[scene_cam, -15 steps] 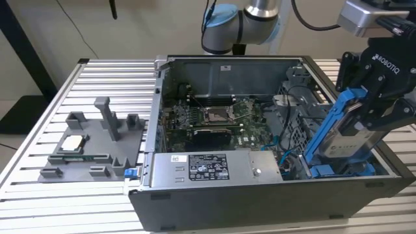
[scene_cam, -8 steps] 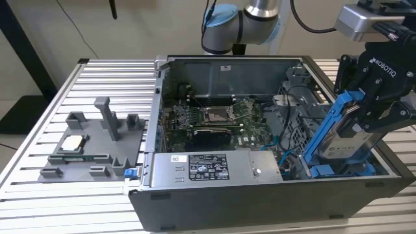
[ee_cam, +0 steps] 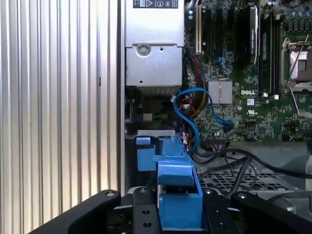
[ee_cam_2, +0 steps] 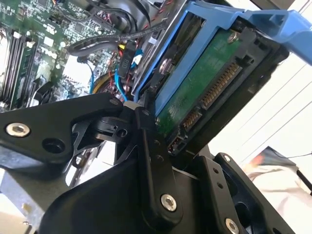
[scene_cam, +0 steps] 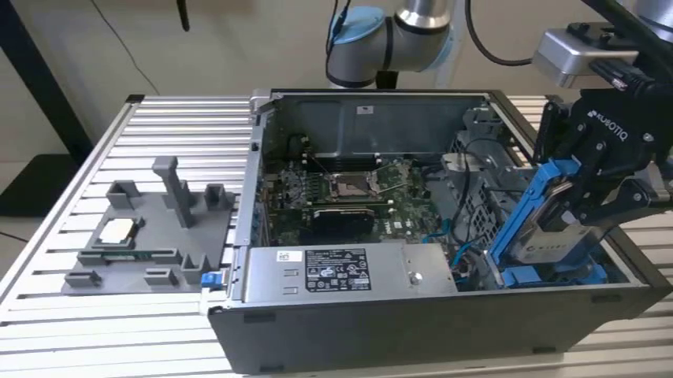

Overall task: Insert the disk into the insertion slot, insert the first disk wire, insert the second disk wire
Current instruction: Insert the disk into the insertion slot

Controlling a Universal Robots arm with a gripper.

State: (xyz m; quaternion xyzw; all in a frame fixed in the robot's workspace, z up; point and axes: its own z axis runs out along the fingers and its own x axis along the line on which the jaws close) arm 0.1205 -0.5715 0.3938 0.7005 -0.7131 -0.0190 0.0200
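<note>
Disk (scene_cam: pixel 549 246) in its blue carrier is clamped in the end effector (scene_cam: pixel 594 206), tilted, with its lower end at the mouth of the insertion slot (scene_cam: pixel 547 277) just beneath, inside the open computer case (scene_cam: pixel 421 335). Insertion looks partway at best, not seated. Blue cable (ee_cam: pixel 192 122) lies loose beyond the end effector, and the disk's connectors (ee_cam_2: pixel 220 84) are bare, so both wire steps appear left.
</note>
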